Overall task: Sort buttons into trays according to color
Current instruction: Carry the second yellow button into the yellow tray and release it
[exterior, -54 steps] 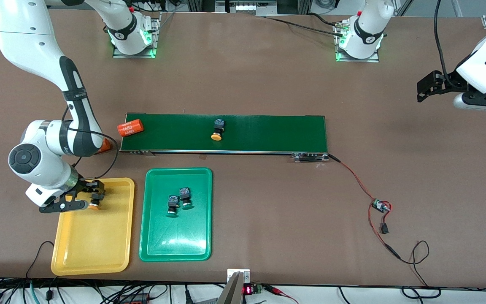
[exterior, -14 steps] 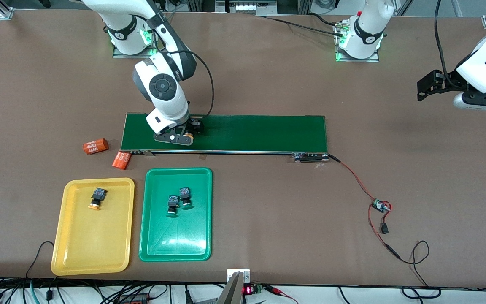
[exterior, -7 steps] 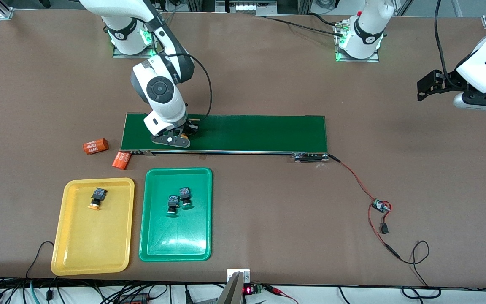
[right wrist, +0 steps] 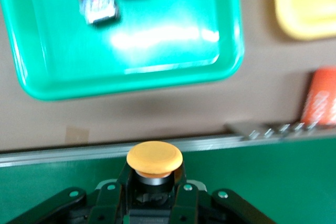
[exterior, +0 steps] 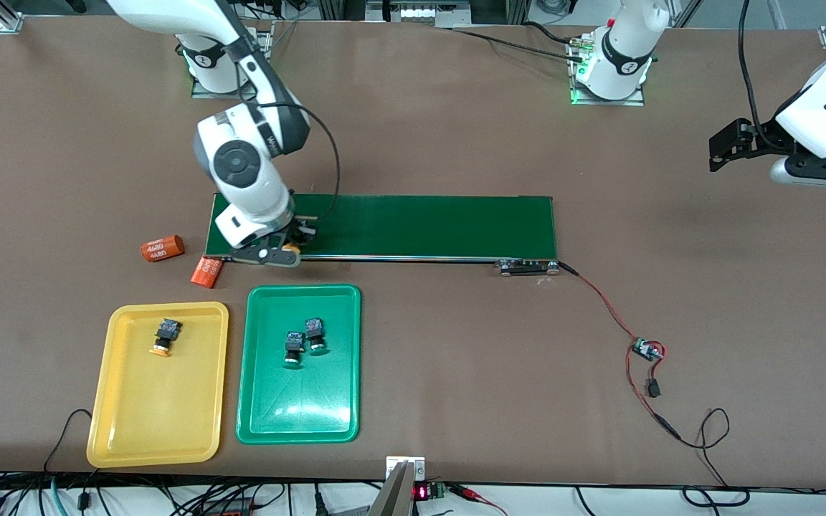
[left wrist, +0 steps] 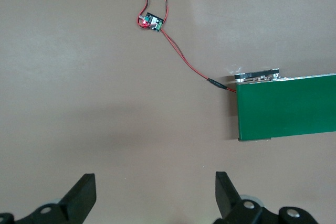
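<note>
My right gripper (exterior: 292,244) is shut on a yellow-orange button (right wrist: 154,158) and holds it over the conveyor belt's (exterior: 420,226) edge at the right arm's end. A second yellow-orange button (exterior: 163,337) lies in the yellow tray (exterior: 162,430). Two green buttons (exterior: 292,350) (exterior: 315,336) lie in the green tray (exterior: 298,408), beside the yellow tray. In the right wrist view the green tray (right wrist: 157,51) and a corner of the yellow tray (right wrist: 307,3) show past the belt. My left gripper (exterior: 721,149) waits, open and empty (left wrist: 156,192), over bare table at the left arm's end.
Two orange cylinders (exterior: 162,248) (exterior: 206,272) lie on the table beside the belt's end, between it and the yellow tray. A small circuit board (exterior: 647,350) with red and black wires lies near the belt's other end. The belt's end shows in the left wrist view (left wrist: 286,106).
My right gripper left the yellow tray, closed on the yellow-orange button on the belt, and has carried it toward the right arm's end and the belt's nearer edge. The left arm has not moved.
</note>
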`<move>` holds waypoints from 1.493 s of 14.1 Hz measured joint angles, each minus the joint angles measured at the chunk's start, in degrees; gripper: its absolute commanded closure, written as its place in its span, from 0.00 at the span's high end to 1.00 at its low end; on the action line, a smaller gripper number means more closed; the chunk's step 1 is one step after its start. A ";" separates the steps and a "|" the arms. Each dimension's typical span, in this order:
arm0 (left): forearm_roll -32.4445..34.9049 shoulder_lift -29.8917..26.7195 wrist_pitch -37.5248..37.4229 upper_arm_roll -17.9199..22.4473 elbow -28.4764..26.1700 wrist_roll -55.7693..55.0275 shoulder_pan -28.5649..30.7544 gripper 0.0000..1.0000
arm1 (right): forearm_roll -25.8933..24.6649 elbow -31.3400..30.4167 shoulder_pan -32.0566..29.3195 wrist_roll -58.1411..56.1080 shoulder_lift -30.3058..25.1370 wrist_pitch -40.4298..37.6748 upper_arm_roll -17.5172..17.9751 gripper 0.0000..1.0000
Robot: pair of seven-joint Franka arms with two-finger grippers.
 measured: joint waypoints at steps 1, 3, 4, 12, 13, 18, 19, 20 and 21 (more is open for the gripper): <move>0.00 0.00 0.00 0.00 0.00 0.00 0.00 1.00 | 0.00 1.85 -1.37 -2.07 0.01 -1.44 -0.05 0.15; 0.00 0.00 -0.01 0.00 0.00 0.00 0.00 1.00 | -0.02 6.66 -4.24 -6.76 0.48 -5.97 -0.14 0.15; 0.00 0.00 -0.02 0.00 0.00 0.00 0.00 1.00 | -0.02 9.30 -5.69 -9.68 1.13 -8.19 -0.18 0.15; 0.00 0.00 -0.03 0.00 0.01 0.00 0.00 1.00 | -0.01 23.15 -18.62 -29.05 11.83 -10.10 -0.44 0.15; 0.00 0.00 -0.03 0.00 0.01 0.00 0.00 1.00 | -0.01 24.68 -19.42 -30.21 13.36 -10.06 -0.44 0.15; 0.00 0.00 -0.03 0.00 0.01 0.00 0.00 1.00 | -0.01 29.45 -20.52 -30.91 20.89 -4.69 -0.41 0.16; 0.00 0.00 -0.03 0.00 0.02 0.00 0.00 1.00 | -0.01 29.64 -20.51 -30.91 21.87 -3.66 -0.38 0.16; 0.00 0.00 -0.03 0.00 0.01 0.00 0.00 1.00 | -0.01 29.75 -20.52 -30.91 22.60 -3.04 -0.38 0.17; 0.00 0.00 -0.03 0.00 0.02 0.00 0.00 1.00 | -0.01 29.84 -20.51 -30.91 23.13 -2.19 -0.37 0.18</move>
